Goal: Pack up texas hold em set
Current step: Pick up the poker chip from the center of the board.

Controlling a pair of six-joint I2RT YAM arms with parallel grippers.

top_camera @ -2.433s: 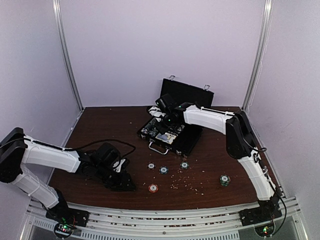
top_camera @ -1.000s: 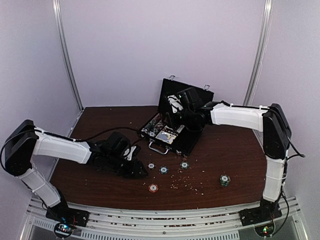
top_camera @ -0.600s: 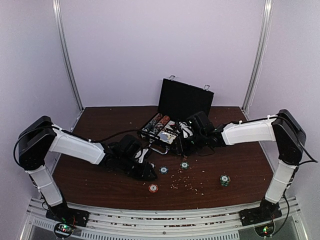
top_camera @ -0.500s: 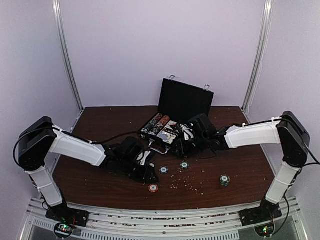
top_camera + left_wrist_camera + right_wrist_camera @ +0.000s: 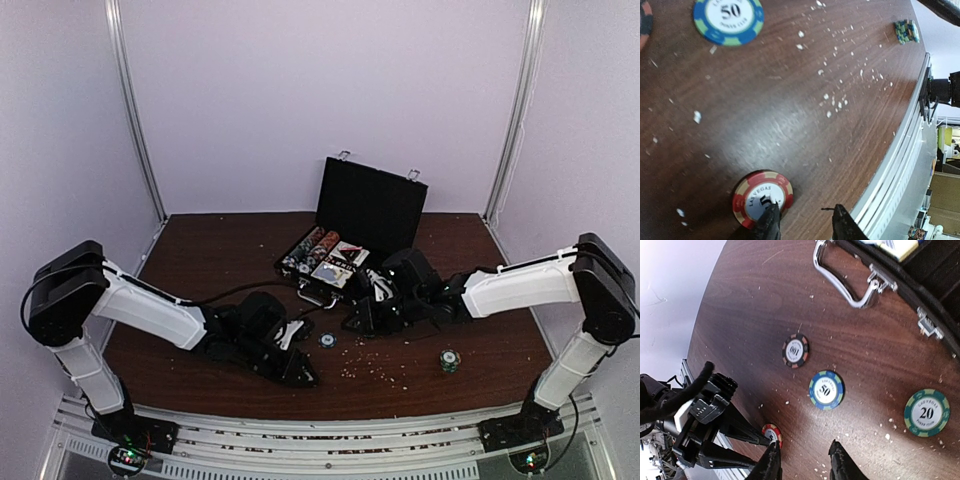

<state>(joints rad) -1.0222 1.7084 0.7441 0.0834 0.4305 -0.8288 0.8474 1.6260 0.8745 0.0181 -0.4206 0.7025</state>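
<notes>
A dark brown table (image 5: 200,250) speckled with pale crumbs sits inside pale lilac walls. Lowest in the overhead view, near the front edge, the left gripper (image 5: 805,227) is down at the tabletop with its jaws partly apart and nothing gripped. One fingertip (image 5: 771,224) overlaps the rim of a red chip (image 5: 761,197) that lies flat on the wood. A little farther in lie a blue 50 chip (image 5: 826,390), a black 100 chip (image 5: 795,351) and a green 20 chip (image 5: 926,412), each flat and apart from the others. A small green chip stack (image 5: 449,359) stands alone toward the lower right. Right of centre, the right gripper (image 5: 802,465) hangs over these loose chips, its jaws also partly spread and holding nothing. Beyond it, at the centre of the overhead view, the black case (image 5: 370,205) stands open with its lid upright. Its silver handle (image 5: 847,280) faces the front, and rows of chips (image 5: 310,248) and card decks (image 5: 340,268) fill the left and middle of its base.
</notes>
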